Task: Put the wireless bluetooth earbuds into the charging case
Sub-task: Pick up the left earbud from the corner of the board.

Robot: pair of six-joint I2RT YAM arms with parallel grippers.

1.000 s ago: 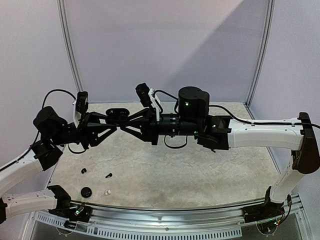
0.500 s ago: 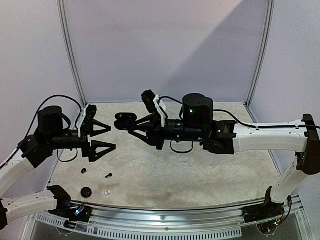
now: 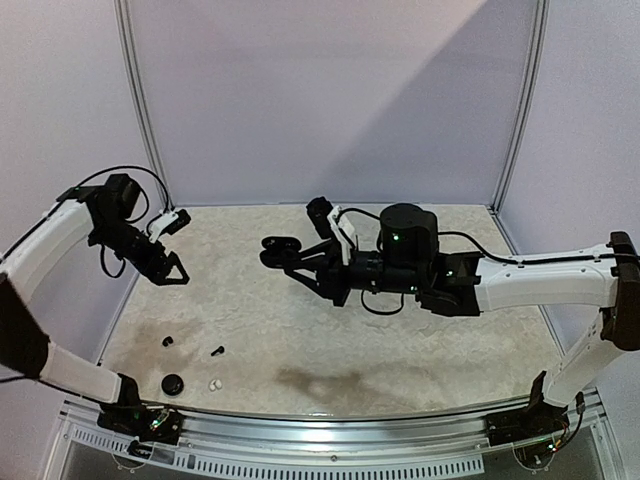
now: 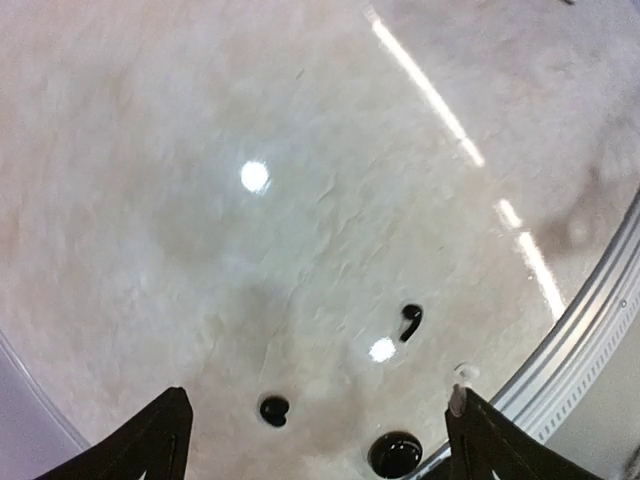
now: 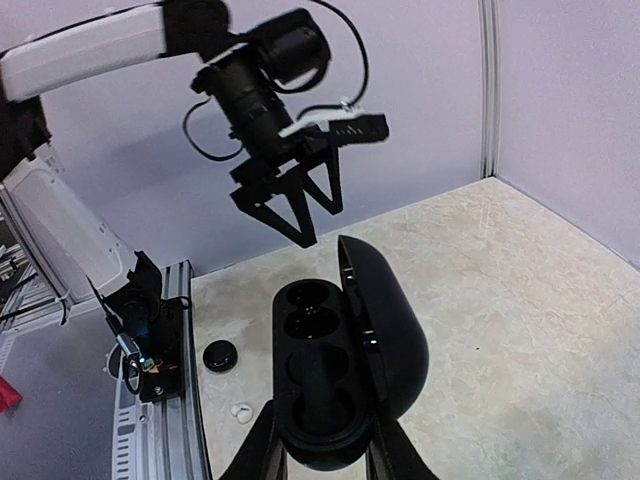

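Observation:
My right gripper (image 3: 303, 260) is shut on an open black charging case (image 3: 277, 247) and holds it above the table's middle. In the right wrist view the case (image 5: 322, 380) shows empty wells, its lid (image 5: 388, 330) hinged open to the right, and my right gripper (image 5: 325, 445) clamps its near end. Two black earbuds (image 3: 167, 341) (image 3: 217, 351) and a white earbud (image 3: 214, 384) lie at the front left. My left gripper (image 3: 166, 270) is open and empty, high above them at the left. The left wrist view (image 4: 316, 400) shows the black earbuds (image 4: 274, 410) (image 4: 410, 321) and the white one (image 4: 465, 374) below.
A round black disc-like object (image 3: 172, 383) lies beside the white earbud near the front rail (image 3: 330, 425); it also shows in the left wrist view (image 4: 395, 455) and the right wrist view (image 5: 219, 354). Purple walls enclose the table at the back and sides.
My left gripper has let go of the case and drawn back to the far left, open. My right gripper has carried the case a little right and toward the front.

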